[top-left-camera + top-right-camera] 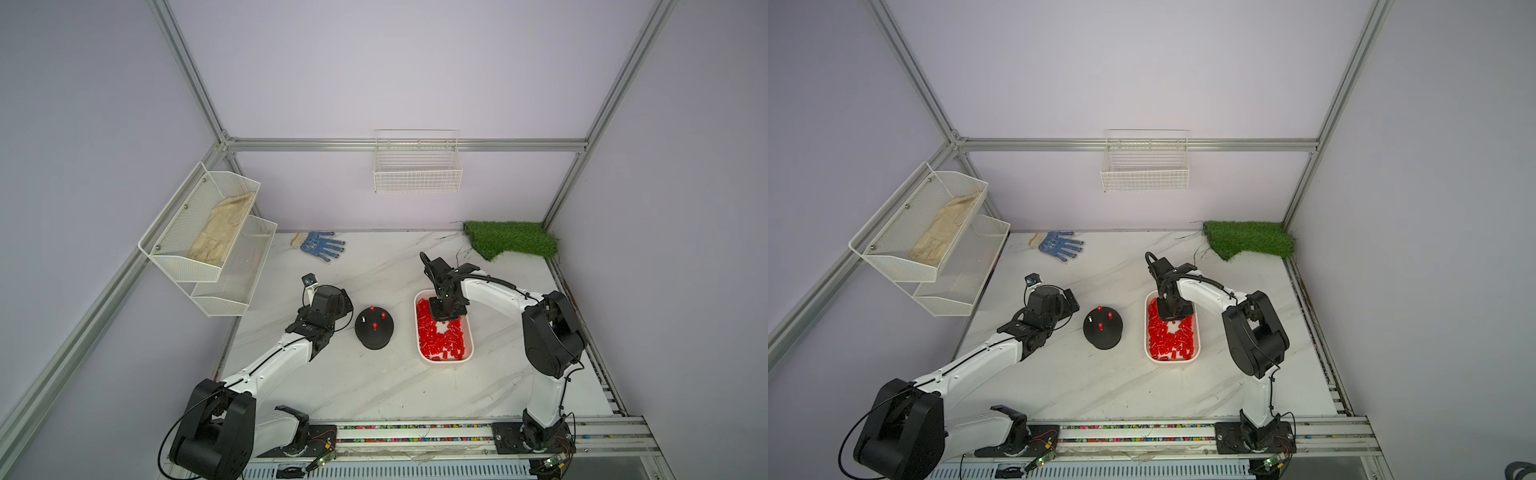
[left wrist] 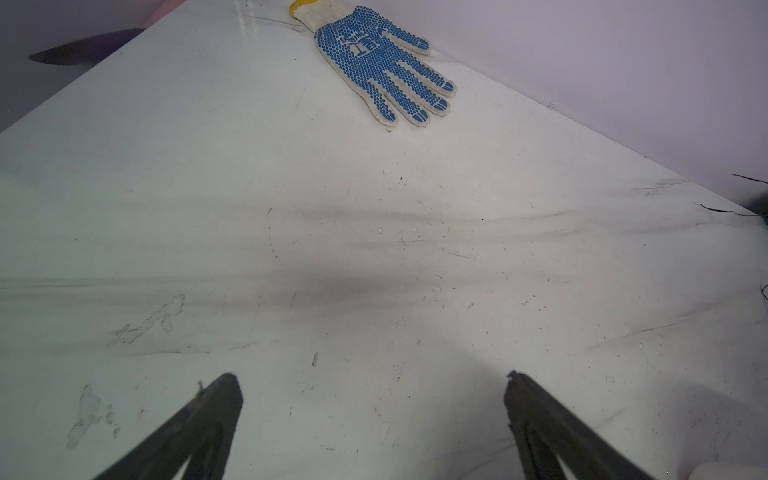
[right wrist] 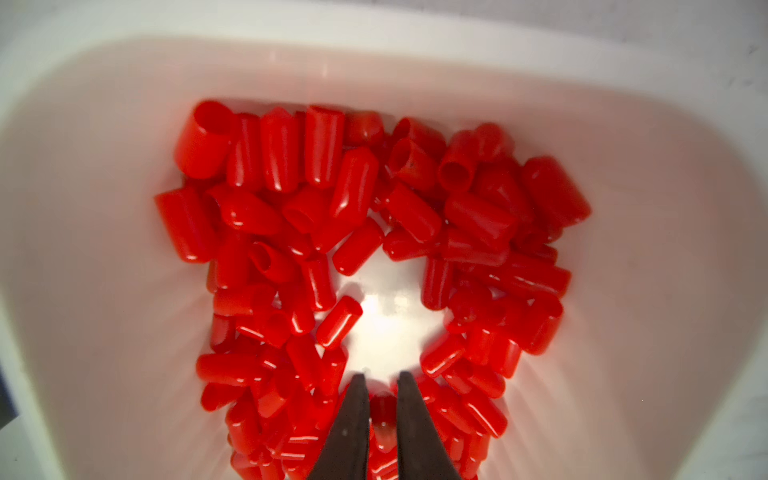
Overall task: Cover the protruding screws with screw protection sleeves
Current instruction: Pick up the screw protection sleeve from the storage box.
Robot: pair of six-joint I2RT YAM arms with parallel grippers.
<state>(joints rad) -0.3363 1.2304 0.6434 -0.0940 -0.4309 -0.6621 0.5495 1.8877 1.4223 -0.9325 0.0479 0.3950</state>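
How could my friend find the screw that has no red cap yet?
On the white marble table, find the round black dome beside the white tray. Three red caps stand on it, and the bare screw is the lone silvery-white peg, on the side nearest the left arm.

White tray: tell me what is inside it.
Red sleeves fill the white tray, leaving a bare patch. The right gripper stands among them, shut on one sleeve. What lies beneath it is hidden in both top views.
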